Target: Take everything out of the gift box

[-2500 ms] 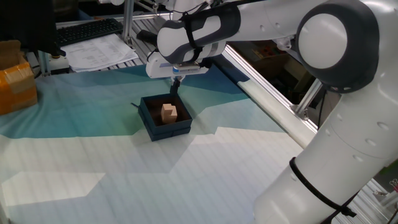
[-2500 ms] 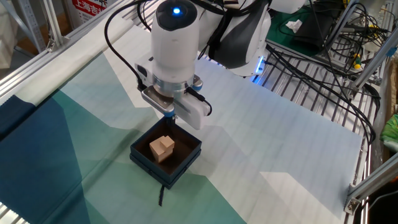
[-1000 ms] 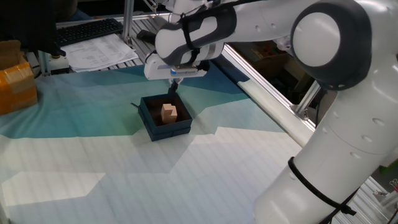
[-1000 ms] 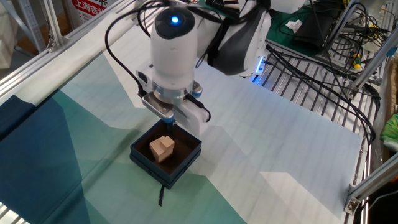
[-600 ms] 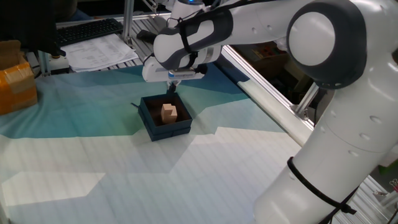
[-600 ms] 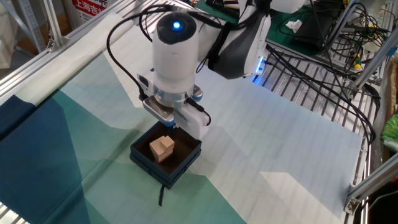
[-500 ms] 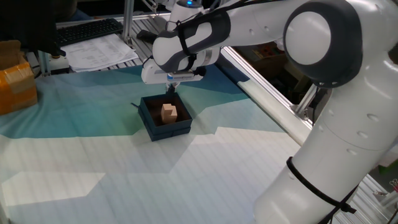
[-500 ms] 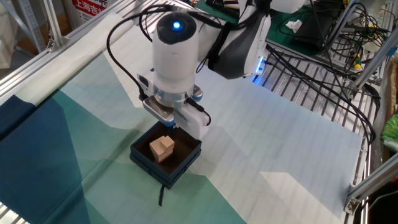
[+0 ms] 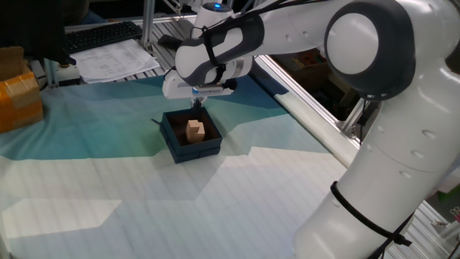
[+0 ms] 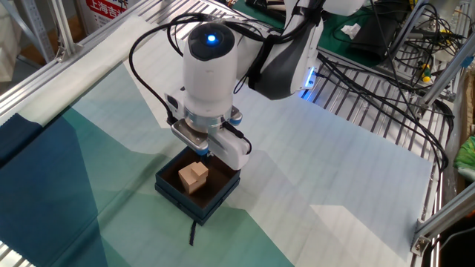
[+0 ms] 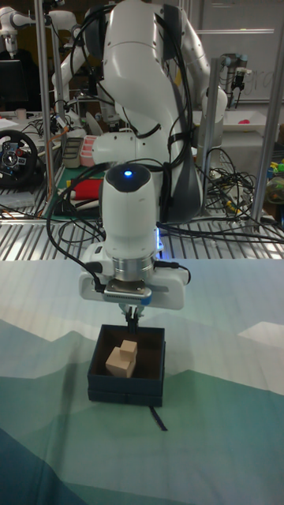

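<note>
The dark navy gift box (image 9: pixel 194 152) (image 10: pixel 177 199) (image 11: pixel 125 390) sits on the blue-green cloth. Inside it stand two tan wooden blocks: a cube (image 9: pixel 194 130) (image 10: pixel 194 178) (image 11: pixel 117 363) and a smaller block (image 11: pixel 129 346) resting on top of it. My gripper (image 9: pixel 196 106) (image 10: pixel 202 153) (image 11: pixel 132 319) points straight down over the box's far edge, just above the smaller block. Its dark fingers are pressed together with nothing between them. The fingertips are partly hidden by the hand in both fixed views.
A black strap (image 10: pixel 193 233) (image 11: pixel 158 418) trails from the box's front. An orange-brown carton (image 9: pixel 18 93) stands at the far left, papers (image 9: pixel 115 61) and a keyboard (image 9: pixel 100 34) behind. Aluminium rails (image 9: pixel 309 115) border the table, with cables (image 10: pixel 386 67) beyond.
The gripper has shifted slightly toward the box and come lower over its far edge. The box and the blocks have not moved.
</note>
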Tool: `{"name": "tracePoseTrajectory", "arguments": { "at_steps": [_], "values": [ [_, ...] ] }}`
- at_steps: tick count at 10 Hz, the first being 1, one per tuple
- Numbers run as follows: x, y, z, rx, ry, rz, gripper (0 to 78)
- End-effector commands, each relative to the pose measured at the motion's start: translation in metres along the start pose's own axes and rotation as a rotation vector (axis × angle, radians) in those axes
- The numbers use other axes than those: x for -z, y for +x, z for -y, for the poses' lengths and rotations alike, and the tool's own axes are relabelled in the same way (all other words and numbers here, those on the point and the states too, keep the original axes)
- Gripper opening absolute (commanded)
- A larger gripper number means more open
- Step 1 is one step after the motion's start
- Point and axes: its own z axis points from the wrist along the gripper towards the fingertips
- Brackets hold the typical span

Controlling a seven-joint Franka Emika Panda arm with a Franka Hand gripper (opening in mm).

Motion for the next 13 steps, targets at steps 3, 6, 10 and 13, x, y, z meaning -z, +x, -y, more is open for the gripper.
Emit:
{"name": "tracePoseTrajectory", "arguments": {
  "at_steps": [3,6,10,13],
  "values": [
    [-0.011,-0.006,0.001,0.007,-0.004,0.009,0.0],
    [-0.016,-0.007,0.003,0.013,-0.005,0.014,0.0],
    [-0.023,-0.006,0.006,0.019,-0.007,0.023,0.0],
    [-0.028,-0.003,0.008,0.025,-0.009,0.032,0.0]
  ]
}}
